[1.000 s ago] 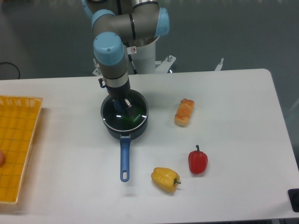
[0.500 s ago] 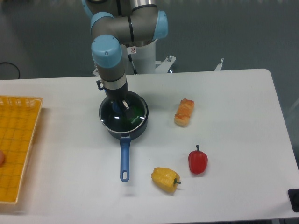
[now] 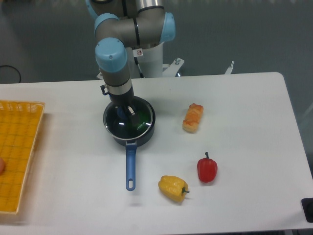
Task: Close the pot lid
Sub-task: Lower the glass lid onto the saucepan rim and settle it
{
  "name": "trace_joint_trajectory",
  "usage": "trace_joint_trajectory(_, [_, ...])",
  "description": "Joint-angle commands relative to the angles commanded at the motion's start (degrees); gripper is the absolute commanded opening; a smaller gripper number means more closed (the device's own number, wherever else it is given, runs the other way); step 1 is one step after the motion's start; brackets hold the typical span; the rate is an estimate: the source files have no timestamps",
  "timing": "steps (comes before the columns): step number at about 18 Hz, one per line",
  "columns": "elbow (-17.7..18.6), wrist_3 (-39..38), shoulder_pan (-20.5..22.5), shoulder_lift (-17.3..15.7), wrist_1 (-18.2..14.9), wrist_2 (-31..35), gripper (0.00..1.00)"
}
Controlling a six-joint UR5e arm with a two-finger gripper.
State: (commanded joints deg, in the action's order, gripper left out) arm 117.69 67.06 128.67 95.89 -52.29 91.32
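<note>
Nearest the camera on the white counter (image 3: pixel 244 205) lies one yellow bell pepper (image 3: pixel 173 188), and just beyond it to the right stands one red bell pepper (image 3: pixel 207 169), the two close but apart. At the left edge a yellow mesh tray (image 3: pixel 17 152) runs out of view. Between tray and peppers the pot (image 3: pixel 145 132) points its long straight blue handle toward the camera, a loop hole at the near end; its round body is dark navy. The lid (image 3: pixel 128 122) sits over the pot's mouth, a clear glass disc with a thin bright metal rim that shows two small glints, and something green shows dimly through the glass. The rim looks shifted a little to the left of the pot's wall; whether it rests fully flat cannot be told. The hand (image 3: pixel 125 111) reaches down onto the lid's centre, hiding the knob, and whether its fingers are spread or pinching cannot be told. Right of the pot, well apart, lies one piece of orange-brown bread (image 3: pixel 193 117).
</note>
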Motion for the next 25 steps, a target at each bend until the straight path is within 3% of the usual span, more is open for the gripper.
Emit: trace_joint_trajectory(25, [0.35,0.53,0.97,-0.18,0.00,0.17,0.56])
